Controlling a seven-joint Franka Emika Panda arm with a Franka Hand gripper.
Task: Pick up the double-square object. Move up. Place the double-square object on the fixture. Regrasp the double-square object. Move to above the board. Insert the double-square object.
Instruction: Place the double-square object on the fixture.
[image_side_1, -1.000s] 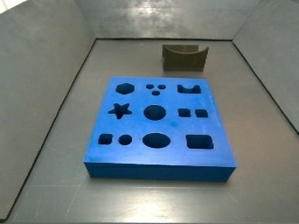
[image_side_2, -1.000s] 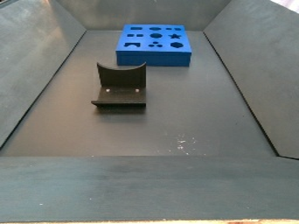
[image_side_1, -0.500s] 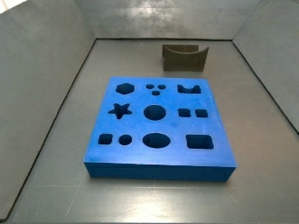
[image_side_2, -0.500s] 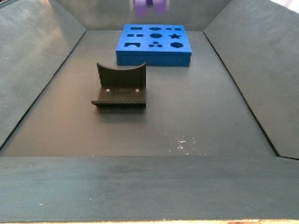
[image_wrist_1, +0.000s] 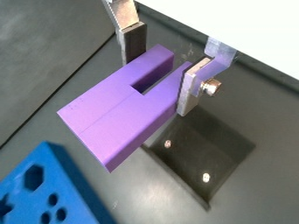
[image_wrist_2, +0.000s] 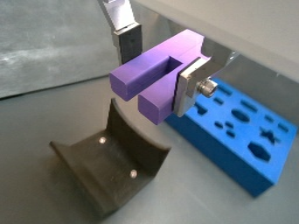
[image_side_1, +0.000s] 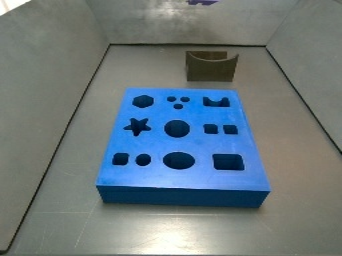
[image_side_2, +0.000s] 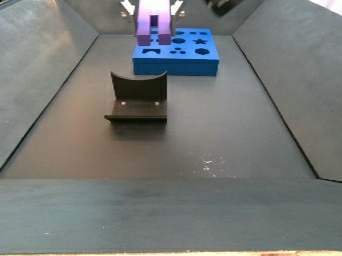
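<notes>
The gripper (image_wrist_1: 167, 68) is clamped on the block (image_wrist_1: 119, 109), silver fingers (image_wrist_2: 190, 81) pressed to its two sides near the notched end; both wrist views confirm this. In a side view the block (image_side_2: 155, 21) hangs at 12 o'clock, well above the floor, with the gripper body mostly cut off by the frame edge. In a side view only a purple sliver (image_side_1: 203, 3) shows at the edge. The fixture (image_side_2: 136, 100) stands on the floor, apart from the board (image_side_2: 177, 51). Block and fixture are apart.
</notes>
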